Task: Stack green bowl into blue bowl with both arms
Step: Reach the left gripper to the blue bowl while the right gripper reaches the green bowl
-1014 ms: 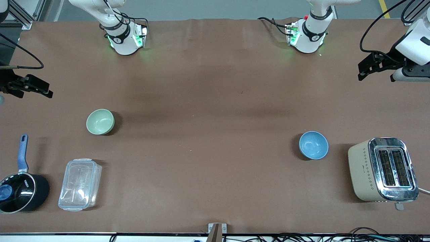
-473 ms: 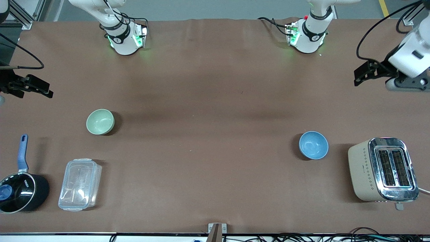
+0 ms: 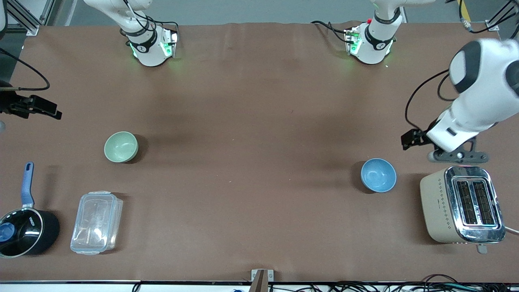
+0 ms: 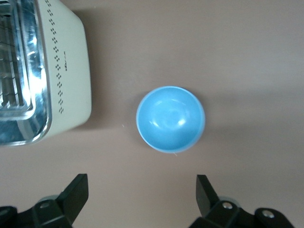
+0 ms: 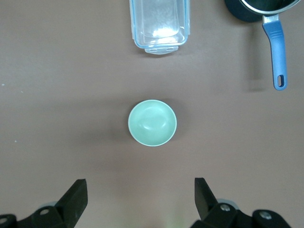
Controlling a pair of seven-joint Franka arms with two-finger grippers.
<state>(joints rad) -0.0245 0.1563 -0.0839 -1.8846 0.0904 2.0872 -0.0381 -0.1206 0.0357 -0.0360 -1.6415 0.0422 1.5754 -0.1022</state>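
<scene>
The pale green bowl [image 3: 121, 147] stands upright and empty toward the right arm's end of the table; it also shows in the right wrist view [image 5: 152, 122]. The sky-blue bowl [image 3: 378, 175] stands upright and empty toward the left arm's end, beside the toaster; it also shows in the left wrist view [image 4: 171, 118]. My left gripper [image 3: 410, 140] is open and empty over bare table close to the blue bowl, its fingertips wide apart [image 4: 141, 187]. My right gripper [image 3: 42, 108] [image 5: 141, 190] is open and empty over the table's edge at its own end, apart from the green bowl.
A cream and chrome toaster [image 3: 462, 205] stands at the left arm's end [image 4: 42, 71]. A black saucepan with a blue handle [image 3: 22, 231] and a clear lidded container [image 3: 96, 222] lie nearer the front camera than the green bowl.
My left arm has swung down from the table's end to over the table near the blue bowl and toaster. My right gripper has hardly moved. Both bowls are where they were.
</scene>
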